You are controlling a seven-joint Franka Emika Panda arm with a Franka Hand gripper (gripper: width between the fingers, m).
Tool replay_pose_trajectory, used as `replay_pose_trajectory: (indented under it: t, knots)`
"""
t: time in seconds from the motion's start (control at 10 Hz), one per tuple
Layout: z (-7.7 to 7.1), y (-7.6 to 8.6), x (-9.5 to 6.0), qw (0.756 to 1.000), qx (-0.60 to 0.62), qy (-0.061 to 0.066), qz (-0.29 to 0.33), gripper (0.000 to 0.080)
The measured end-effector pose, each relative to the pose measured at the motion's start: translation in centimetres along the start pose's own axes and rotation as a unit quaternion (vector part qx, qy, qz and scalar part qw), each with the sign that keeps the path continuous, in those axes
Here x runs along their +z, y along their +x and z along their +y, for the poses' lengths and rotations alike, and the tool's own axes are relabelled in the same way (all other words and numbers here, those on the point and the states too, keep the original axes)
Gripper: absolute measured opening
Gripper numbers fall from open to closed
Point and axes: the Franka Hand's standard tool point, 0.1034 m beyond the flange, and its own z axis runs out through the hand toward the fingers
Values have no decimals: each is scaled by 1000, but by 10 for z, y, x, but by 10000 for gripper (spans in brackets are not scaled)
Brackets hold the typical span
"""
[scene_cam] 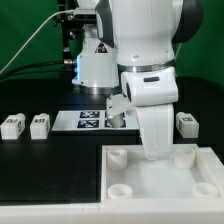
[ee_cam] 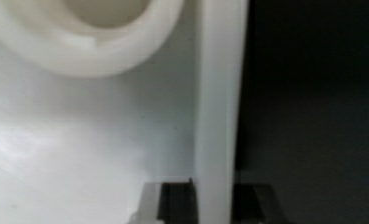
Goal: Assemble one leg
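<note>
The large white tray (scene_cam: 150,185) with round corner sockets lies at the front of the exterior view's right. My gripper (ee_cam: 216,208) is down at its far edge, and in the exterior view the fingers are hidden behind the arm's hand (scene_cam: 152,125). In the wrist view the dark fingertips (ee_cam: 177,205) stand one on each side of the tray's raised rim (ee_cam: 216,100), tight against it. A round socket (ee_cam: 101,30) lies close by. Small white legs rest on the black table: two at the exterior view's left (scene_cam: 12,125) (scene_cam: 39,125) and one at its right (scene_cam: 186,123).
The marker board (scene_cam: 88,120) lies on the table behind the tray. The camera on the arm's hand shows in front of its right part. The arm's base (scene_cam: 95,60) stands at the back, with a green backdrop behind it.
</note>
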Motion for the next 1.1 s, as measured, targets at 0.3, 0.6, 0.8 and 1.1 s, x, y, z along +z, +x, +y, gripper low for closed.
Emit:
replay_pose_trajectory:
  t: [0.3, 0.6, 0.8, 1.1]
  knots:
    - [0, -1, 1, 1000, 1, 1, 0, 314]
    - [-1, -2, 1, 1000, 2, 1, 0, 602]
    - [-1, -2, 2, 1000, 2, 2, 0, 645]
    - [-1, -3, 2, 1000, 2, 2, -1, 649]
